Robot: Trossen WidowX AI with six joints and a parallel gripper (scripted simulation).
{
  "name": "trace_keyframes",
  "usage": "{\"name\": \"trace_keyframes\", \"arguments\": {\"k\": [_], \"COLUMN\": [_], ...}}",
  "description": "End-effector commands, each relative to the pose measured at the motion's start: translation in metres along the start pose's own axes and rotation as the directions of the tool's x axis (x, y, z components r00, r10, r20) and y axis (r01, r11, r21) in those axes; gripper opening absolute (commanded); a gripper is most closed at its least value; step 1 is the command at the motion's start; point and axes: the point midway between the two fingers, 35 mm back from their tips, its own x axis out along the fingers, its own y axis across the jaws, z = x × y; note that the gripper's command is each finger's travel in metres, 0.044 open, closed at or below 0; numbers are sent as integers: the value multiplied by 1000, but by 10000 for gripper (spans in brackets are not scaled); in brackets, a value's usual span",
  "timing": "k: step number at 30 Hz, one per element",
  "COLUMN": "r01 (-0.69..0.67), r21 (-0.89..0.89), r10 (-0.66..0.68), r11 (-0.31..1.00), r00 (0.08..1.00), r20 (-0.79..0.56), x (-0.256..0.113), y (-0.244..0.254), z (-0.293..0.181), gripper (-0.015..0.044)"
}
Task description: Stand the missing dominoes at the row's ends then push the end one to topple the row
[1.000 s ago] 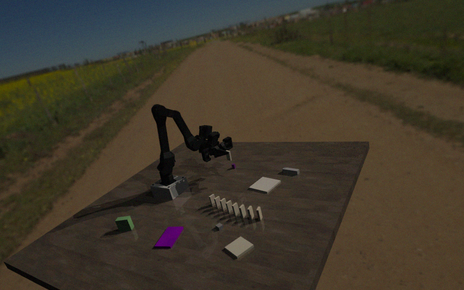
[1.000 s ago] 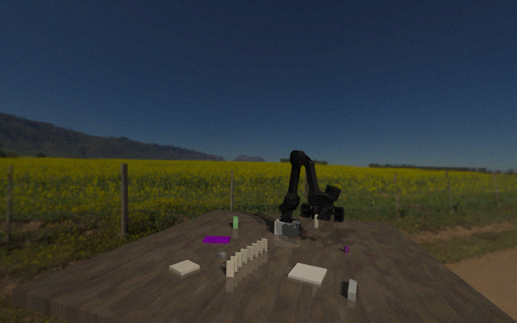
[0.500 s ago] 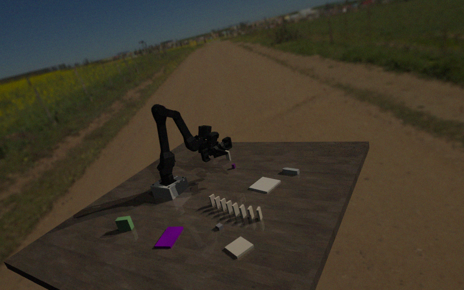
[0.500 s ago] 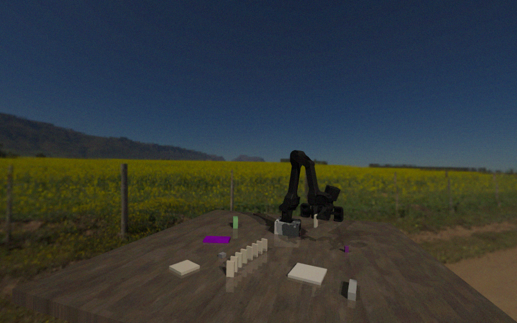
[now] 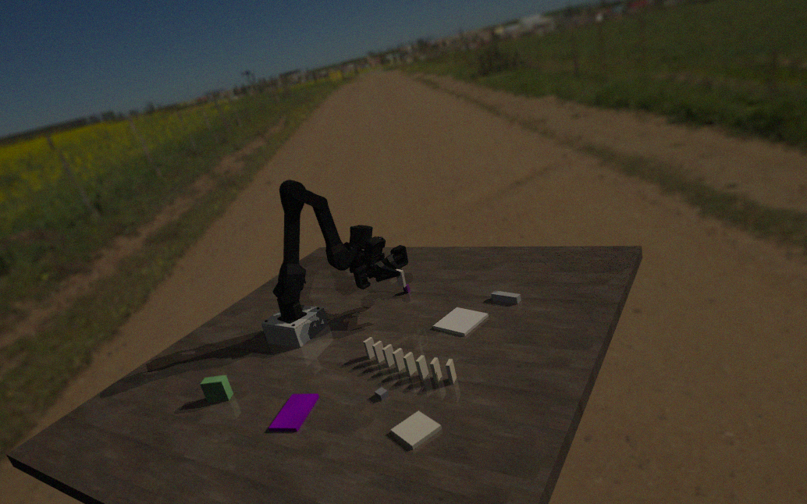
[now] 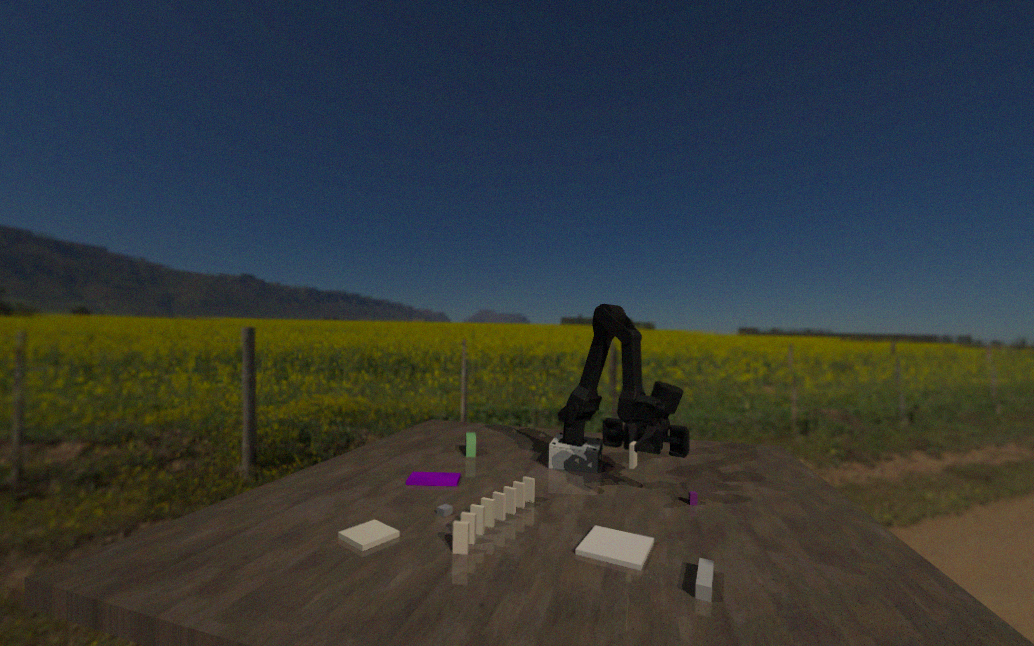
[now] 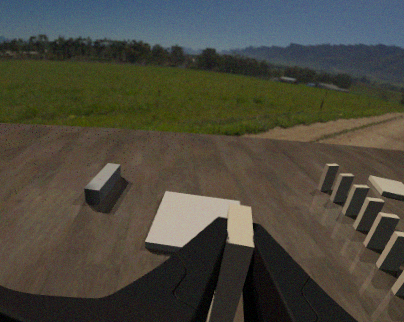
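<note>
Several cream dominoes [image 5: 451, 371] [image 6: 460, 537] [image 7: 381, 231] stand upright in one evenly spaced, straight row near the middle of the table. My gripper [image 5: 399, 271] [image 7: 236, 230] is shut on another cream domino [image 5: 402, 279] [image 6: 632, 456] [image 7: 240, 224]. It holds this domino roughly upright, a little tilted, above the table and well away from the row, on the side towards the small purple block. In the exterior view the fingertips are hard to make out against the dark arm. No loose domino shows lying on the table.
A white slab [image 5: 460, 321] [image 6: 615, 547] [image 7: 190, 220] and a grey bar [image 5: 506, 298] [image 6: 704, 579] [image 7: 103, 183] lie beyond the row. A small purple block [image 6: 692, 498] sits apart. A cream slab [image 5: 416, 430], grey cube [image 5: 381, 394], purple slab [image 5: 294, 412] and green block [image 5: 216, 388] lie on the other side.
</note>
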Motion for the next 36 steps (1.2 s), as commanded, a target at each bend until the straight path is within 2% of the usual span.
{"name": "trace_keyframes", "arguments": {"k": [1,36], "r01": [-1,6], "r21": [0,4], "r10": [1,-6], "r11": [1000,1000], "r00": [1000,1000], "r20": [-3,-13], "x": [2,13], "y": [2,-8], "z": [-12,-85], "gripper": [24,24]}}
